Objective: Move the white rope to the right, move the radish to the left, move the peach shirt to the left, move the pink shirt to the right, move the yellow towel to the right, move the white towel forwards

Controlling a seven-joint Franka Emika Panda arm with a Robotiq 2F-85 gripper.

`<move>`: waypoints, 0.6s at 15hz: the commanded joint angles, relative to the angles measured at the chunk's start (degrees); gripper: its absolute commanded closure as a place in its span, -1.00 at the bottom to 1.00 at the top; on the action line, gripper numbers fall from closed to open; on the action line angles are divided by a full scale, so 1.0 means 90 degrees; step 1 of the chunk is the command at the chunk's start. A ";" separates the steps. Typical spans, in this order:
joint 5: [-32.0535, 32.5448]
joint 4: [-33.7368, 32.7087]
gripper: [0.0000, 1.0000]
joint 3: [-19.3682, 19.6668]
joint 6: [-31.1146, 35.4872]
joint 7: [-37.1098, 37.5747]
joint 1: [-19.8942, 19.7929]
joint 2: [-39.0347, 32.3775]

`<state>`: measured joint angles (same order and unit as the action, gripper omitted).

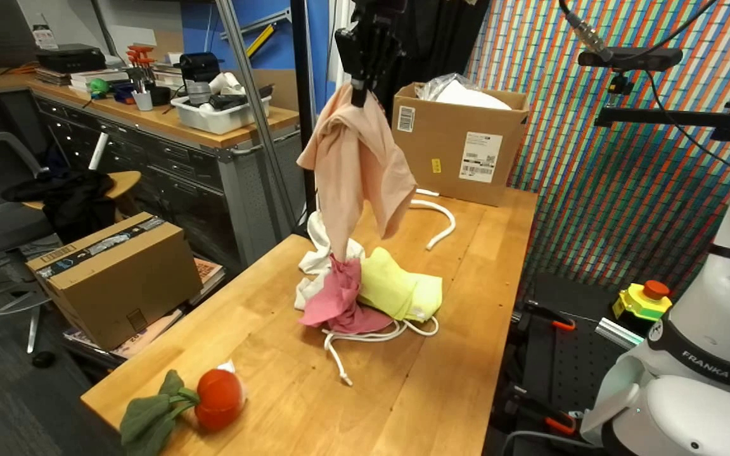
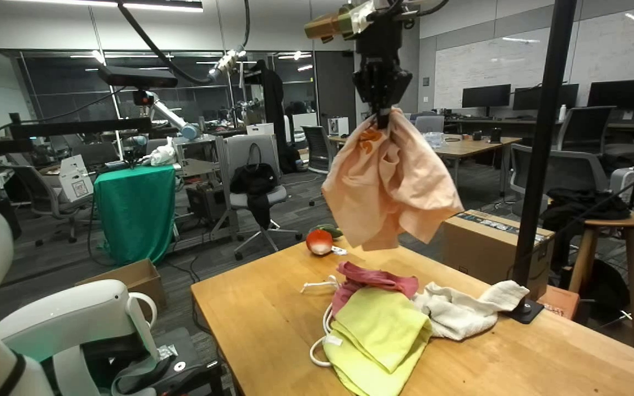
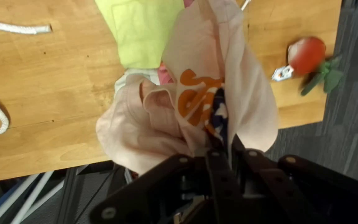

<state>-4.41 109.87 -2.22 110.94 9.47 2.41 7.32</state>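
In an exterior view, with twelve o'clock at the top, the gripper [image 1: 359, 96] had its jaws pinched together on a gathered bit of the peach shirt [image 1: 352, 149], which hung in the air at twelve o'clock from the pink shirt [image 1: 338, 296]. On the wooden table [image 1: 447, 386] the yellow towel [image 1: 397, 288] lay against that pink shirt at three o'clock, the partly hidden white towel [image 1: 315, 261] just beside it at eleven, and a thin white cord [image 1: 342, 373] at five. The white rope [image 1: 452, 221] curved at two o'clock, near the cardboard box [image 1: 435, 142], and the radish [image 1: 218, 399] lay well apart at eight.
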 commanded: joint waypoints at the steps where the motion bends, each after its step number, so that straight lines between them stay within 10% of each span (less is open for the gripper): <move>1: 0.0121 0.0176 0.95 -0.0324 -0.0778 -0.0469 0.0287 0.0336; 9: 0.0334 0.0833 0.95 -0.1202 -0.1185 -0.0754 0.1070 0.0248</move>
<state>-2.10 115.20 -11.42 100.40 4.36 10.38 9.17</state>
